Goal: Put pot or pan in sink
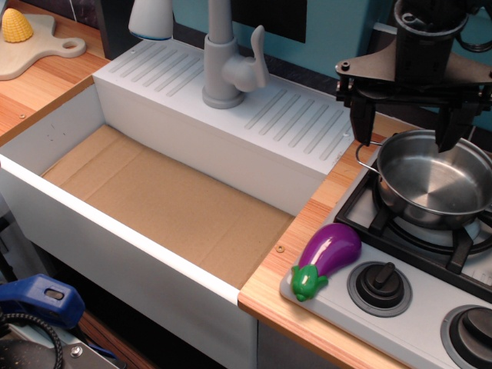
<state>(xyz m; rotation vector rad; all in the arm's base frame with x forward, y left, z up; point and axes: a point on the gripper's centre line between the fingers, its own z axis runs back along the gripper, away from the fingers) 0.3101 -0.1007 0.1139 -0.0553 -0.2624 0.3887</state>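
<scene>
A small shiny steel pot [434,181] with a thin wire loop handle sits on the black grate of the stove [400,223] at the right. My gripper [406,127] hangs over the pot's far rim, open, its two black fingers [361,123] spread wide and empty, tips level with or just above the rim. The sink [177,200], a large white basin with a brown cardboard bottom, lies to the left with nothing in it.
A purple eggplant toy [327,257] lies on the front left corner of the stove, by the sink's right corner. A grey faucet [227,61] stands on the ribbed back ledge. Stove knobs [379,286] sit at front right. A corn toy [17,27] rests on a board at far left.
</scene>
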